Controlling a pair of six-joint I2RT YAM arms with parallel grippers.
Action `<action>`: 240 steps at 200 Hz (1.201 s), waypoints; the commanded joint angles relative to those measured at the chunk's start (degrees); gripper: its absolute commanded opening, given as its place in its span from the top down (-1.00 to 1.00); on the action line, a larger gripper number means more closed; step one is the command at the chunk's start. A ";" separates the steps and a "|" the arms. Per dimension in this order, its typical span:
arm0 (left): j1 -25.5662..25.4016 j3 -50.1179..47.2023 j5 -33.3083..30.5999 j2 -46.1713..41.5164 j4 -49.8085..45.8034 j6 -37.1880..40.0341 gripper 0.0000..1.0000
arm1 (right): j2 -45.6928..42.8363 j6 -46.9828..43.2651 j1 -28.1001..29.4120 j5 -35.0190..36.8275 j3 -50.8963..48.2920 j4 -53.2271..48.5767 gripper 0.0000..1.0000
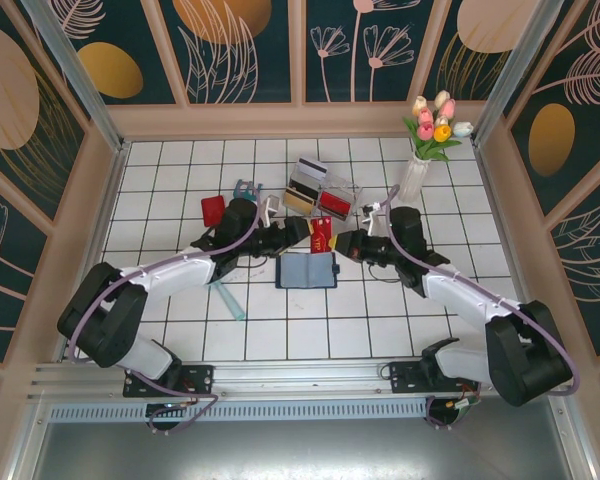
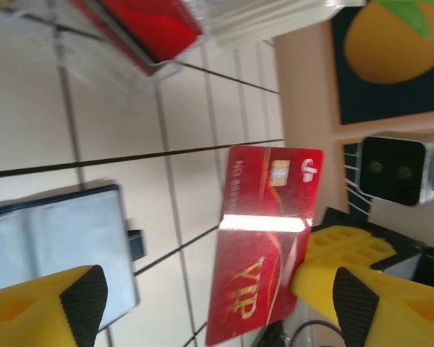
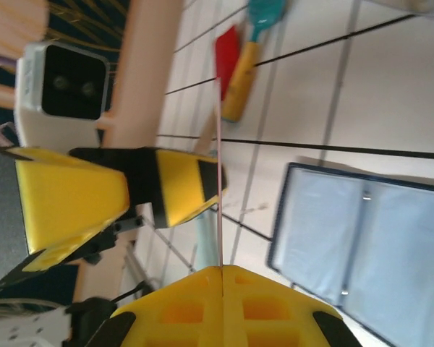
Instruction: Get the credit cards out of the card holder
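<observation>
Holding the red card [image 2: 264,238] up off the counter [image 1: 180,330], the right gripper [image 1: 348,244] has its jaws pressed together on one end of it. In the right wrist view the card is edge-on, a thin line running straight out of the closed fingertips.

The left gripper [image 1: 297,232] faces it from the other side w/ jaws spread wide. One finger is just beside the card's face, but can't tell if it touches.

The card holder [image 1: 307,270] lies open flat on the counter, just below & between the two grippers, blue-grey inside facing up.

Progress, as I judge it:
- Red card is out of the holder, so that part's done. It's in the air, not yet set down.
- Pockets look flat & bare in both wrist views, but those are blurred, so can't rule out a card tucked deep.
- A tan card [image 1: 299,200] sits in the clear box [image 1: 352,190] behind the grippers. If that's the 2nd card, extraction is prob. complete.

Left to do: put the red card down somewhere off the holder, let go, & check no pocket is occupied.
</observation>
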 commanded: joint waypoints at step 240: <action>0.28 0.41 6.47 -6.49 24.44 -14.74 1.00 | -0.54 22.36 0.59 -5.24 6.98 25.59 0.49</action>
